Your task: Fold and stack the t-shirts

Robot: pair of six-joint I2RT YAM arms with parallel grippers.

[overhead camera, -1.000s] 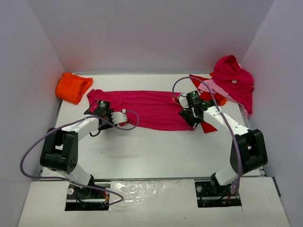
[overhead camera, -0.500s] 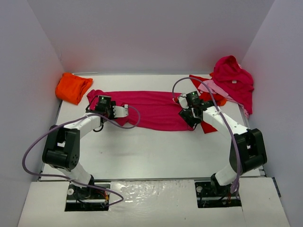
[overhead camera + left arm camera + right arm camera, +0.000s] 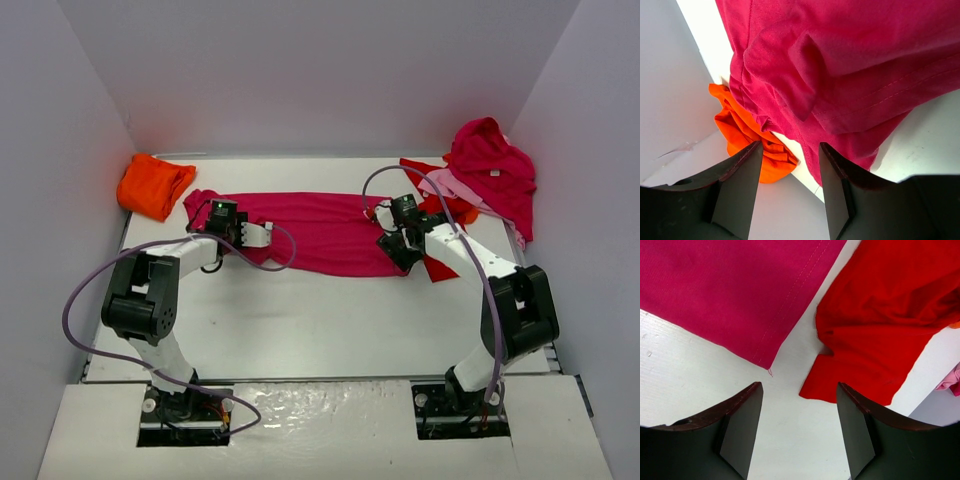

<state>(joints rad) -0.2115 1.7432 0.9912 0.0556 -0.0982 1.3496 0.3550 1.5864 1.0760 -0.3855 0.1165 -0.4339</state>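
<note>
The orange shirt (image 3: 155, 185) lies at the table's (image 3: 300, 310) far left corner. The magenta shirt (image 3: 310, 225) stretches as a long strip along the far side. The left tool (image 3: 790, 150) and right tool (image 3: 800, 390) hover over its ends, jaws apart and empty. The next move is probably to pinch both ends and fold.

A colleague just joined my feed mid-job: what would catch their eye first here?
The long magenta t-shirt spread across the middle of the table, the open left gripper at its left end and the open right gripper by its right hem corner. Then the orange t-shirt bunched in the far-left corner and the crimson heap at far right.
</note>
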